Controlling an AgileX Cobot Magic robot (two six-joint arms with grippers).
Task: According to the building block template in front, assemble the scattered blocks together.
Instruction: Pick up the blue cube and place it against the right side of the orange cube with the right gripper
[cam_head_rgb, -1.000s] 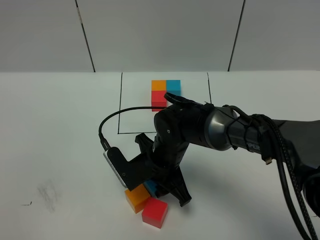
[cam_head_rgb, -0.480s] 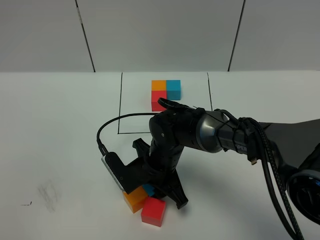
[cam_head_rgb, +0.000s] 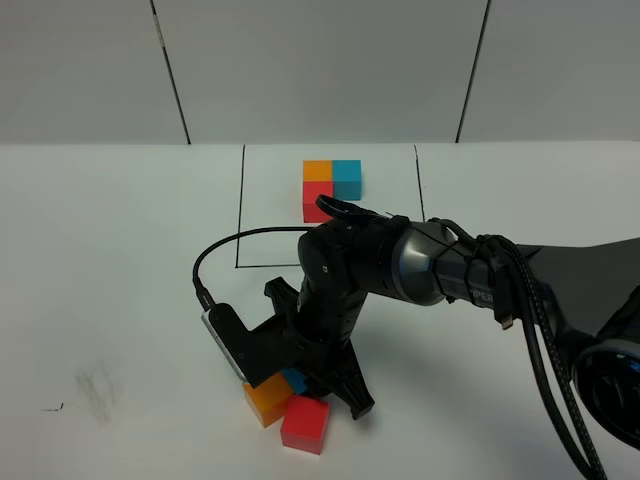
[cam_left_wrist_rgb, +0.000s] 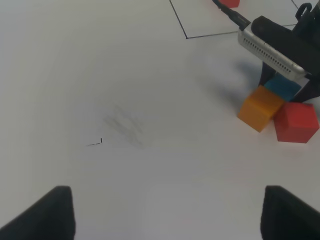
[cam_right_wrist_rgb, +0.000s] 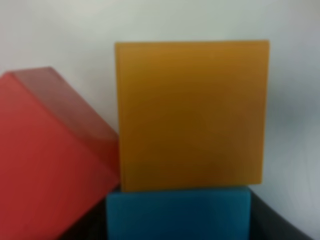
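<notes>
Three scattered blocks (cam_head_rgb: 283, 402) sit bunched near the front edge of the worktop (cam_head_rgb: 120, 300), a little left of its middle. The blue block (cam_head_rgb: 295, 380) is pressed flat against the orange block (cam_head_rgb: 266, 400). The red block (cam_head_rgb: 305, 424) sits skewed, with only an edge touching the orange one.

Your right tool (cam_head_rgb: 320, 388) is down on the cluster, and in the right wrist view its jaws lie against both sides of the blue block, so it appears to be gripping it. Your left tool (cam_left_wrist_rgb: 167, 215) hovers over bare worktop well apart from the blocks, jaws spread wide and holding nothing.

The building block template (cam_head_rgb: 330, 180) lies inside its black frame (cam_head_rgb: 241, 210) toward the rear edge: orange and blue side by side, with red in front of the orange.

Several things could go wrong from here:
- **Shifted pair:** if you push the blue block further, the orange one will probably slide or twist, because nothing braces its far side.
- **Red block knocked away:** it rests on a single contact line, so a spreading jaw could flick it off square.
- **Wrong position:** the red block seems to sit closer to the seam between the pair than squarely in front of the orange, so closing up now risks the wrong L.
- **Poor view:** the arm hides much of the blue block from the high camera, so check alignment in the wrist views.
</notes>
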